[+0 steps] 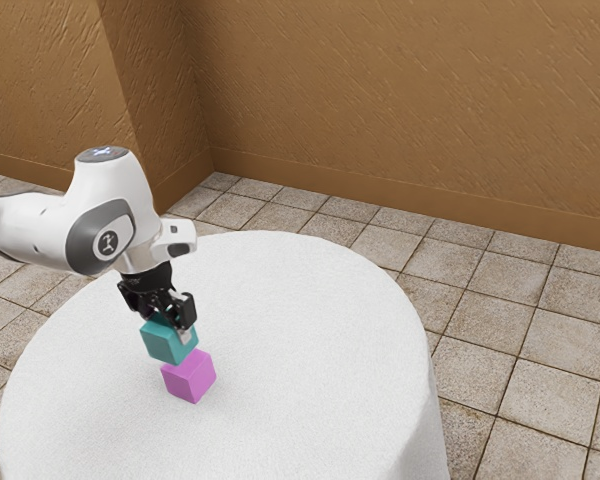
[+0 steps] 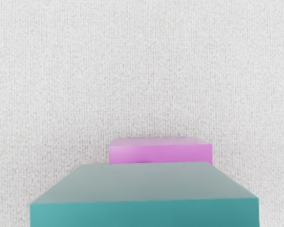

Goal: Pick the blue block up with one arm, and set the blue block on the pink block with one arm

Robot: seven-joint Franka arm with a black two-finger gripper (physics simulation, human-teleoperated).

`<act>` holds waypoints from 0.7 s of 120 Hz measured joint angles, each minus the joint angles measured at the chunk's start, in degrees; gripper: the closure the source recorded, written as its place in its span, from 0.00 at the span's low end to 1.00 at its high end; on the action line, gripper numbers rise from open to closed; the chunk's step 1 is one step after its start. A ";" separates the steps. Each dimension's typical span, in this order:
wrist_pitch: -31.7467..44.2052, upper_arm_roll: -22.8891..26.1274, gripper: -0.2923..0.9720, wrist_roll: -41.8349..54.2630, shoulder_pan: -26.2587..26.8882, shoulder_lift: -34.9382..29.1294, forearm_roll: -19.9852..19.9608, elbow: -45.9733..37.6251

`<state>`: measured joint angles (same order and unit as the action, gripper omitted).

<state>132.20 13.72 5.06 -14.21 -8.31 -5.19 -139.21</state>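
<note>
Blue block [image 1: 167,342] position is requested. — A

It is clamped between the black fingers [image 1: 185,312], one on each side, and is held clear of the white cloth-covered table [image 1: 310,330]. — B

Pink block [image 1: 188,376] relation is needed. — A

The blue block is held just above it, offset toward the exterior view's left. The pink block is seated on the table, on the side at the exterior view's left. Whether the two are in contact cannot be told. — B

Wrist view is wanted as well. — A

The blue block [image 2: 144,198] is seen large in the foreground. The pink block [image 2: 161,151] is partly covered behind it, with only a strip of it exposed. The table [image 2: 132,71] is seen beyond both. — B

Arm pose is requested. — A

The white arm [image 1: 90,225] is brought in from the exterior view's left, its end pointed down over the blocks. Tiled floor [image 1: 500,300] and brown walls [image 1: 400,90] are seen around the table. — B
</note>
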 joint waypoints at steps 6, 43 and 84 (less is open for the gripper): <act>0.13 0.04 0.51 -0.22 0.25 0.06 0.00 -0.02; 0.88 0.57 0.51 -1.65 0.47 0.92 -0.03 -0.03; 0.94 0.60 0.51 -3.73 0.45 1.06 0.48 -0.03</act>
<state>133.14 14.32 1.33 -13.76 -7.25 -4.71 -139.24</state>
